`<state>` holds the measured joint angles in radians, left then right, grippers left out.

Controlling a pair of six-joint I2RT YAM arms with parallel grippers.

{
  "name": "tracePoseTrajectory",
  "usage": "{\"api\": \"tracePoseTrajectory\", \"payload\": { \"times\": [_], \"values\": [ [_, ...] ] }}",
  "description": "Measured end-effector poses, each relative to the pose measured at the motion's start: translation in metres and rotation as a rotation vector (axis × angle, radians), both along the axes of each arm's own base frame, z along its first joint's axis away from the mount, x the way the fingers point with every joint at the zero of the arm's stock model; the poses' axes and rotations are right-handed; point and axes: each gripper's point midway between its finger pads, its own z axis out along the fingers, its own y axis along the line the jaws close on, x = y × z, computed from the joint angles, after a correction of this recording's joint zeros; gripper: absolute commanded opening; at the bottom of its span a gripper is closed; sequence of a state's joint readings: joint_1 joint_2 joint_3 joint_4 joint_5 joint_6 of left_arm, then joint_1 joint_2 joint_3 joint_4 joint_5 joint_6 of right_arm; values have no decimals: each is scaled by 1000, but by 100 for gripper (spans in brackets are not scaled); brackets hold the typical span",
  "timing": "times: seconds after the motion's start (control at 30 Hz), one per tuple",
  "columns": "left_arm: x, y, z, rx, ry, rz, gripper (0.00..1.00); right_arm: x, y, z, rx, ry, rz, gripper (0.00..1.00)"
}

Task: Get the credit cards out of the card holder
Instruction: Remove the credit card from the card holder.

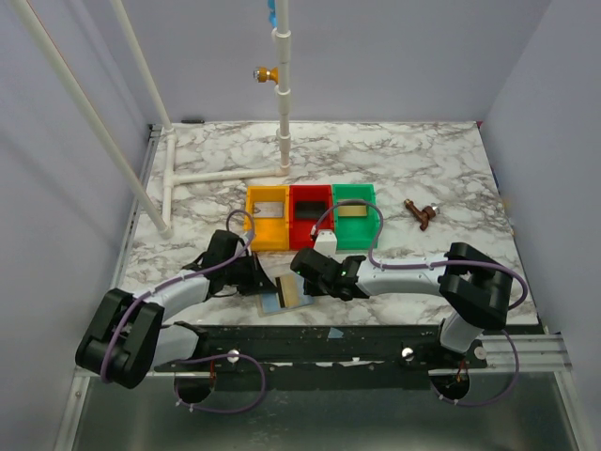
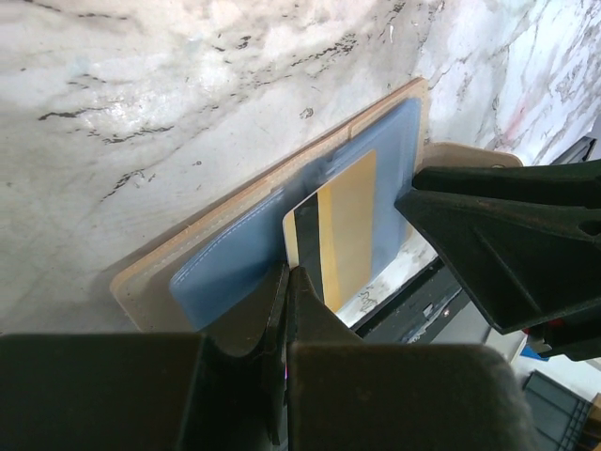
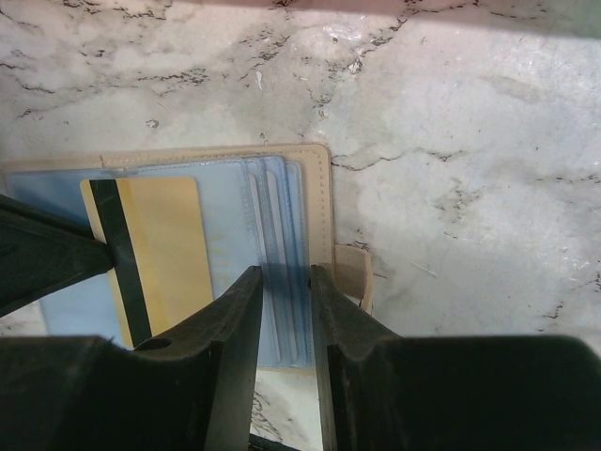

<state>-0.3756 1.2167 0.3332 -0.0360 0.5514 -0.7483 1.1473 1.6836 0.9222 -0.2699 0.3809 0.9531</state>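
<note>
So, left to right: the left gripper (image 2: 285, 278) has its fingers pressed together with nothing between them, tips down on the card holder's (image 2: 211, 268) near edge, right by the corner of the black-striped card (image 2: 346, 221). The holder lies open and flat on the table, with the card on its blue lining. The right gripper (image 3: 285, 282) is over the holder's right half, jaws slightly apart above the clear sleeves. I'd pin the holder with the right and slide the card out flat with the left, no lifting. The wrist views show the stripe and sleeves. Only the top view shows the yellow tray (image 1: 268, 242), red tray (image 1: 302, 193) and green tray (image 1: 355, 193) beyond the holder.
</note>
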Motion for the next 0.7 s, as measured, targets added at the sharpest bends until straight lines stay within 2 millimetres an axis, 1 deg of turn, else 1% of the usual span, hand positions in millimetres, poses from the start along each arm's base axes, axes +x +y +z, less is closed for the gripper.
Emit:
{"api": "tracePoseTrajectory", "payload": {
  "times": [0.37, 0.7],
  "values": [
    [0, 8, 0, 16, 11, 29, 0, 0, 0, 0, 0, 0, 0, 30],
    [1, 19, 4, 24, 17, 69, 0, 0, 0, 0, -1, -1, 0, 30]
  ]
}}
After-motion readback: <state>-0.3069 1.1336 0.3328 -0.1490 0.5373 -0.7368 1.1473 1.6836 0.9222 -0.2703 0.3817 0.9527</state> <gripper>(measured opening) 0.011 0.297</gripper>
